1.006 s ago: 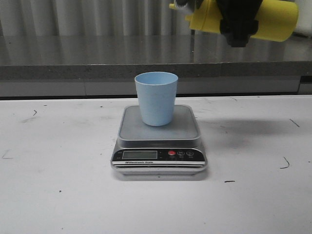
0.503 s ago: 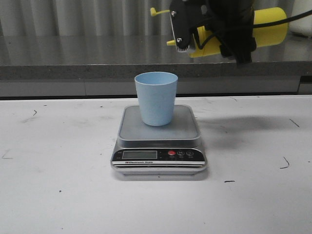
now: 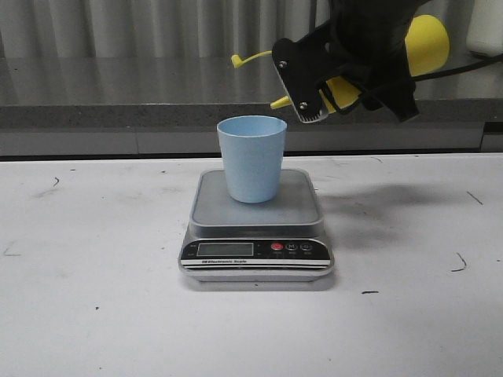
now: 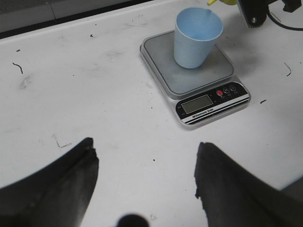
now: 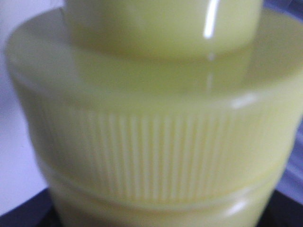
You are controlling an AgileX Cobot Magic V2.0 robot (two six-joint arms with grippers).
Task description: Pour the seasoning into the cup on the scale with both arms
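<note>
The pale blue cup [image 3: 251,157] stands upright on the steel platform of the silver-grey scale [image 3: 214,210] at the table's middle. My right gripper [image 3: 330,82] is shut on the yellow seasoning bottle [image 3: 428,43] and holds it tilted above and right of the cup. The bottle's base points up to the right. Its nozzle [image 3: 279,102] points down-left, just beside the cup's right rim. The ribbed yellow cap fills the right wrist view [image 5: 151,142]. My left gripper [image 4: 147,161] is open and empty above the bare table, well short of the scale [image 4: 163,71] and cup [image 4: 196,38]. It is out of the front view.
A grey counter ledge [image 3: 118,110] runs behind the white table [image 3: 94,298], with a ribbed wall above it. The table shows small black marks. The bottle's open cap flap on its tether [image 3: 244,59] sticks out to the left above the cup.
My right arm has come down and turned the bottle further over. The nozzle has dropped from high above the cup to just beside its right rim. Cup and scale have not moved.
</note>
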